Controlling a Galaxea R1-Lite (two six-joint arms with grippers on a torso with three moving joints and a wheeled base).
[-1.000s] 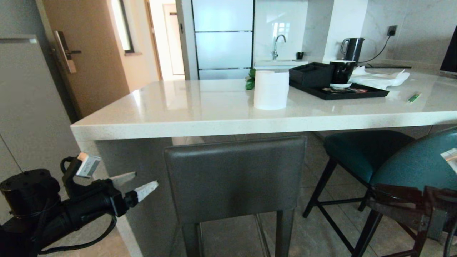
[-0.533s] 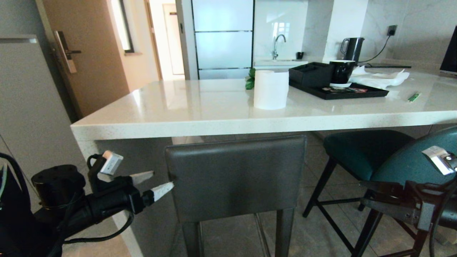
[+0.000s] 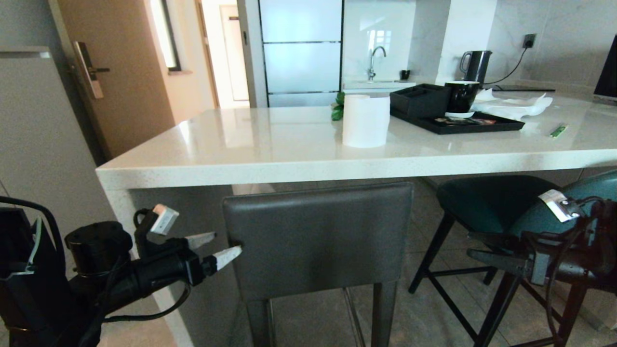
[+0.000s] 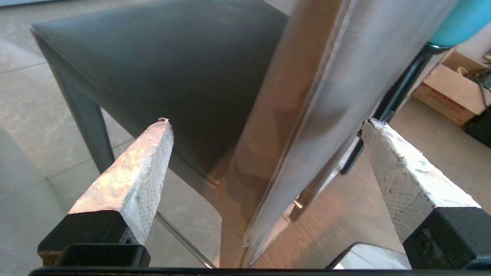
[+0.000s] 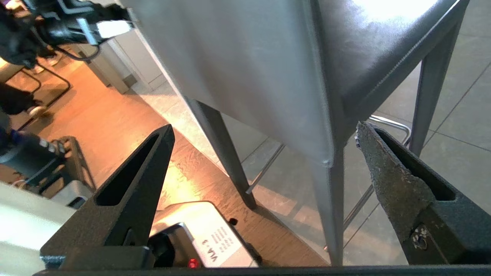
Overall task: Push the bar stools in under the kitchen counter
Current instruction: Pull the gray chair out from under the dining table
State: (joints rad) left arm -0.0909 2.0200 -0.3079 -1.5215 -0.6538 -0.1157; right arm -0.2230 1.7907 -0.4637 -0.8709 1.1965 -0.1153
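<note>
Pincers both stand open: left pincer [image 3: 219, 246] at the grey stool's [image 3: 318, 241] back edge, right pincer [image 3: 489, 248] beside the teal stool [image 3: 544, 217].

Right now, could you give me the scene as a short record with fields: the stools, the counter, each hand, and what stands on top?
grey stool: dark-grey stool, seat under the counter edge, low back facing the robot
teal stool: teal stool, to the right of the grey one, turned at an angle
counter: white counter, higher than both seats
left hand: left hand open, at the left edge of the grey stool's back
right hand: right hand open, at the back's right edge
on top: paper roll, black tray
</note>
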